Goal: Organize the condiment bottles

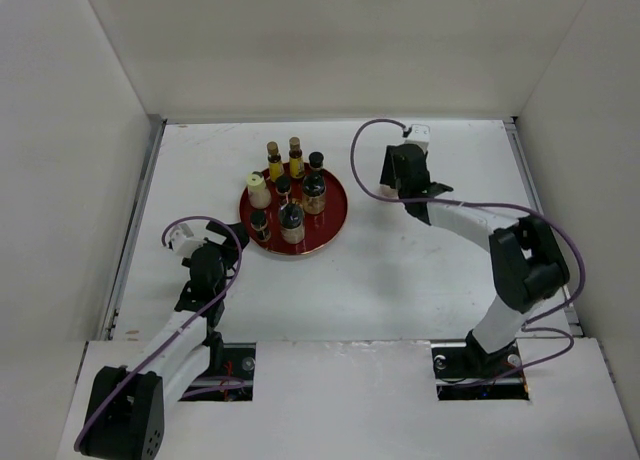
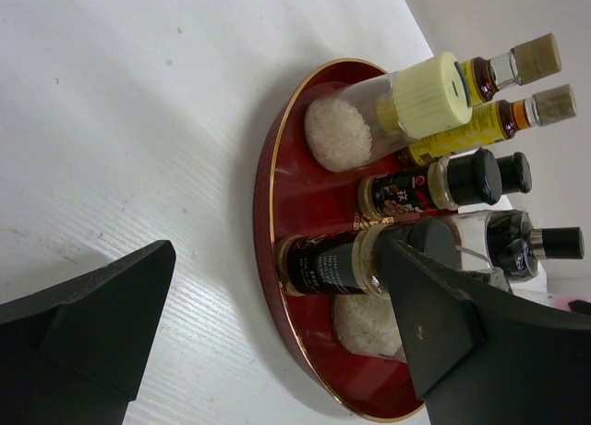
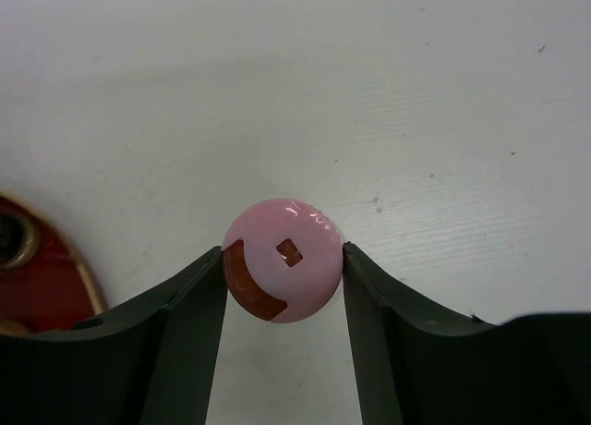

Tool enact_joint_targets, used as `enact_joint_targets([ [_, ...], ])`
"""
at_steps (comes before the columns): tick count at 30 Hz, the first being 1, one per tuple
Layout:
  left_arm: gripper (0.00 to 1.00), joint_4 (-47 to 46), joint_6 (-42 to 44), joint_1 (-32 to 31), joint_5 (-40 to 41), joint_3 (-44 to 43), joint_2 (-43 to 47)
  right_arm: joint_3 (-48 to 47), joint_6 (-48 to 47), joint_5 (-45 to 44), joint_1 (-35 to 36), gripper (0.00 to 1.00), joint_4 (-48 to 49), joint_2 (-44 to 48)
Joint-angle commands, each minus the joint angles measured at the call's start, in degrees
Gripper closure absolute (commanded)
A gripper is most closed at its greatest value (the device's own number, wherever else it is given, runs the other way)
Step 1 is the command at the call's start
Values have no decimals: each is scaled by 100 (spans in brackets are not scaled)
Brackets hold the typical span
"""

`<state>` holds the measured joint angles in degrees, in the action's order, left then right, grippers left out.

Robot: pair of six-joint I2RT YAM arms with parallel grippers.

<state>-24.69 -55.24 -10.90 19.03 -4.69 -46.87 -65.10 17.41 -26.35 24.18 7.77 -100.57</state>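
The round red tray (image 1: 327, 236) holds several condiment bottles: two slim yellow-amber ones (image 1: 274, 161), a cream-white one (image 1: 259, 191) and dark-capped shakers (image 1: 291, 220). My left gripper (image 1: 232, 238) is open at the tray's near-left rim. In the left wrist view its jaws (image 2: 275, 249) straddle the rim (image 2: 263, 185), and one finger (image 2: 443, 323) overlaps a dark-labelled shaker (image 2: 332, 263) without holding it. My right gripper (image 3: 283, 259) is shut on the pink-capped bottle (image 3: 277, 236), right of the tray over the table. That bottle is hidden under the gripper (image 1: 405, 168) in the top view.
White walls enclose the table on three sides. A purple cable loops off each arm. The tray's red edge (image 3: 42, 277) shows at the left of the right wrist view.
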Motion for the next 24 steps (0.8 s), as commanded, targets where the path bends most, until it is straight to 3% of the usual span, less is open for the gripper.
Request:
enact_joint_targets([
  [1,0,-300,75,-13,48,-226,90,269,-1,-178,537,60,366,1029],
  [10,0,-300,93,22,75,-208,135,982,544,199,1610,60,418,1857],
  [15,0,-300,101,-13,110,-226,126,1035,825,525,2059,60,822,1594],
  [21,0,-247,154,30,128,-208,293,1087,1299,955,2147,61,1867,1015],
  [24,0,-203,154,66,49,-208,336,1008,1327,948,2182,60,1921,698],
])
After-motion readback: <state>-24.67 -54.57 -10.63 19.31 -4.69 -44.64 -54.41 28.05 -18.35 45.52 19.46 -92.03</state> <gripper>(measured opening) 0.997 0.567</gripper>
